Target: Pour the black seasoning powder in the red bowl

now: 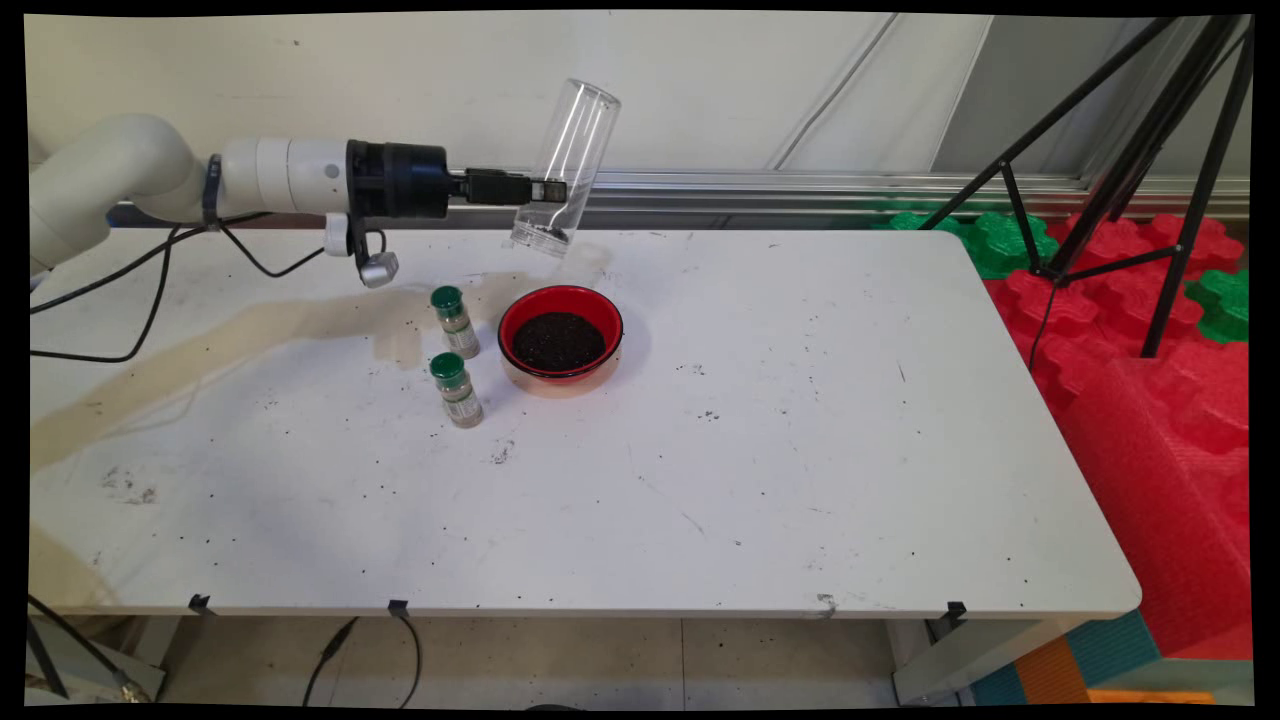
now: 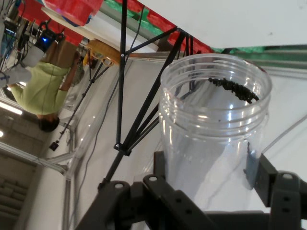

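White and scuffed, the counter (image 1: 760, 470) carries dark specks across its top and stands before a pale wall with a metal rail. Red and green foam blocks (image 1: 1150, 330) and a black tripod (image 1: 1140, 170) crowd its right side. Above the counter's far left part, the end effector (image 1: 545, 189) is clamped on a clear plastic jar (image 1: 563, 165), a smooth cylinder with a threaded mouth, tilted mouth-down with dark grains clinging at the rim. Just below and in front sits a round red bowl (image 1: 561, 339) filled with dark granular matter. Two small glass bottles with green caps (image 1: 455, 343) stand upright just left of the bowl. Wide bare surface lies to the right and toward the near edge.
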### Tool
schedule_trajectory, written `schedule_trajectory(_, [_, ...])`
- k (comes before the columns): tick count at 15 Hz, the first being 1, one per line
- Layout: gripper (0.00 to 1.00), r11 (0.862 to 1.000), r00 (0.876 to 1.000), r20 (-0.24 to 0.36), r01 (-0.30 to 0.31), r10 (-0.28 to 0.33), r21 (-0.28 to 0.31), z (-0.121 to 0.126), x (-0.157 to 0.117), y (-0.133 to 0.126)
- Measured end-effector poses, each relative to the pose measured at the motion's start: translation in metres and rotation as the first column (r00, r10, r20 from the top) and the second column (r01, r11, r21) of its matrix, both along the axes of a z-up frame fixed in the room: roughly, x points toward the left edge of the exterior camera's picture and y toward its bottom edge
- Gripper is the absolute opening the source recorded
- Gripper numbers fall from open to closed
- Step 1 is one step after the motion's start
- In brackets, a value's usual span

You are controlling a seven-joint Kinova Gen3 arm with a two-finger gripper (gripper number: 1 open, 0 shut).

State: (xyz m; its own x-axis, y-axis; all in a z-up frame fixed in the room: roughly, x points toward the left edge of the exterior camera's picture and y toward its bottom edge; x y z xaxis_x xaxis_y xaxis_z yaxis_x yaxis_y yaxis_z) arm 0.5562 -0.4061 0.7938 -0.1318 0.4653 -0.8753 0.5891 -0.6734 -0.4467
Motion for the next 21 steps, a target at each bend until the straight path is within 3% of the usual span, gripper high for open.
schedule_trajectory(6, [0.0, 0.993, 0.998, -0.063, -0.022, 0.029, 0.114, 0.001, 0.0, 0.004])
schedule_trajectory(10, [0.0, 0.972, 0.989, -0.127, -0.04, 0.07, 0.231, 0.004, 0.001, 0.01])
schedule_trajectory(17, [0.0, 0.906, 0.96, -0.228, -0.052, 0.161, 0.42, 0.012, 0.0, 0.018])
schedule_trajectory(21, [0.0, 0.846, 0.931, -0.284, -0.047, 0.231, 0.532, 0.02, 0.0, 0.025])
